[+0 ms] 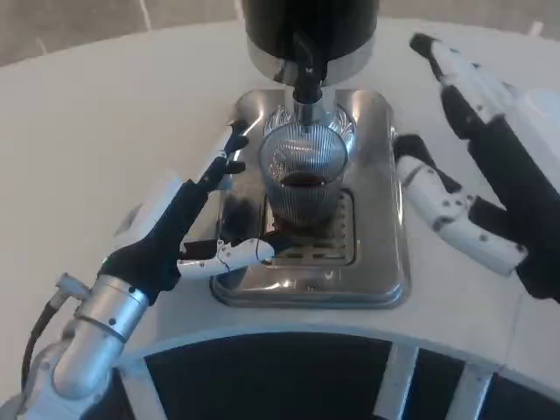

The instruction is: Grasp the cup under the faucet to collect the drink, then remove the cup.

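Observation:
A ribbed clear glass cup (304, 179) stands upright on the steel drip tray (367, 262), right under the black faucet (306, 83) of the dark dispenser (311, 26). Dark drink lies in the cup's lower part. My left hand (188, 227) is at the cup's left with its fingers apart: the upper fingers (229, 153) reach toward the cup's left side, and the thumb (241, 254) lies by its base. I cannot tell whether they touch the glass. My right hand (477, 175) is spread beside the tray's right edge and holds nothing.
The grille (328, 249) of the drip tray lies under the cup. White table (105, 114) surrounds the tray on the left and right. A dark band (280, 376) of my own body runs along the bottom of the view.

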`<state>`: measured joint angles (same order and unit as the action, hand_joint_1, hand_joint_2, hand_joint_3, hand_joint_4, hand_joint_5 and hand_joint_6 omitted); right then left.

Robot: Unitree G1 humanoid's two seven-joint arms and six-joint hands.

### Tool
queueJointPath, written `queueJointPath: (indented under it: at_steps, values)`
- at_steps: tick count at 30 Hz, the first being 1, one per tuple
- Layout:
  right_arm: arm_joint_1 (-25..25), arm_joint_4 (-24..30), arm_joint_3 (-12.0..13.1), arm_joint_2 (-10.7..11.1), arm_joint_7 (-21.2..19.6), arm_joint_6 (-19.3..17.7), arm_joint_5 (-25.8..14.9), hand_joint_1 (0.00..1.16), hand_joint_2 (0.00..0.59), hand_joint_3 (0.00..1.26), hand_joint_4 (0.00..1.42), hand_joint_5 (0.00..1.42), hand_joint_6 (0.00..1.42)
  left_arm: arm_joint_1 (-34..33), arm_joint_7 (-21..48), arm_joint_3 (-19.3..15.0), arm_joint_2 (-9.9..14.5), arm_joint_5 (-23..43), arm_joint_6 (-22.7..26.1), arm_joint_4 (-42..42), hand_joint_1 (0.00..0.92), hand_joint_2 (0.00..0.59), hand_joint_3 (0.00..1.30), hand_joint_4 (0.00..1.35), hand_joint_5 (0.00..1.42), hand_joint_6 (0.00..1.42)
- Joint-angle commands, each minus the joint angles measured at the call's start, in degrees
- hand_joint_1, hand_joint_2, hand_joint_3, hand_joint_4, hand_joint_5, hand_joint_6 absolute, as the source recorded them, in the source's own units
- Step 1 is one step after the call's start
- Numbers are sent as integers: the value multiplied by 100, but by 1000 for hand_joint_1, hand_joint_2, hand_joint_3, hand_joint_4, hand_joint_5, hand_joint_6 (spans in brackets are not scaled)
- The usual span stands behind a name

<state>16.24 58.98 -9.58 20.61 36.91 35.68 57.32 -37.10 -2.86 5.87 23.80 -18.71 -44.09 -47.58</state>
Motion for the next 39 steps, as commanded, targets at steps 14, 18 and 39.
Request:
queueJointPath:
  at_steps: [14,18,39]
  values:
    - [-1571,102,1232,-995,820,-1639,383,106,555,0,0,0,0,-219,101,116,-127,30,18,-213,459,97,0,0,187,245]
    - [-1993,102,1305,-1202,810,-1959,337,111,555,0,0,0,0,-273,107,118,-169,32,34,-240,457,97,0,0,190,246]
    - [-2584,102,778,-2123,1392,-2568,876,125,556,0,0,0,0,-861,154,137,-326,77,-101,-961,455,97,0,0,199,259]
